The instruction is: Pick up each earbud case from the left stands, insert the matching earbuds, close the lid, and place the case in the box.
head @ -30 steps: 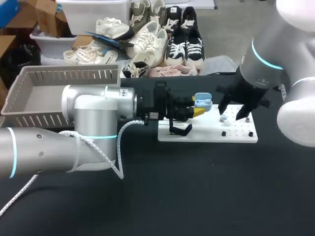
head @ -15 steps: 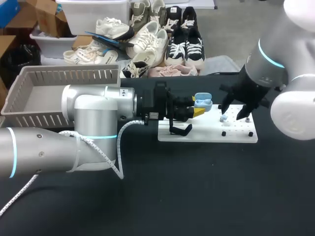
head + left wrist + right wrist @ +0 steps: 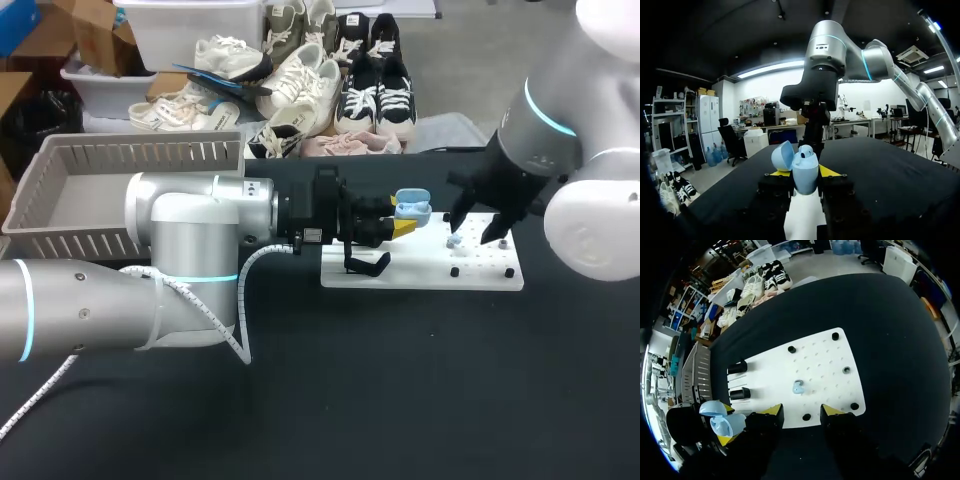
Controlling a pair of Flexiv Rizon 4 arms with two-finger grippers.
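The grey slatted box [image 3: 60,200] stands at the tabletop's far left corner. It is rigid and open-topped, and should take a case lowered in from above. The white peg board [image 3: 490,278] lies flat toward the tabletop's far right edge, with black stands [image 3: 737,367] along its left edge. The earbud case [image 3: 806,167] is held in the air over the board. The left gripper [image 3: 804,180] pinches its lower shell from both sides, and its lid is hinged open and tilted back. It is pale blue, smooth and egg-rounded. It is probably light, hard plastic that could slip on its curves, so the grip belongs low on the body, clear of the lid; the hinge looks like the weak point when closing. Whether a bud already sits inside is hard to tell. The loose earbud [image 3: 798,387], the same pale blue, lies around the middle of the board. It is tiny, likely featherweight and glossy, and is best nipped gently across its bulb. The right gripper [image 3: 801,411] hangs above it with fingers spread, touching nothing.
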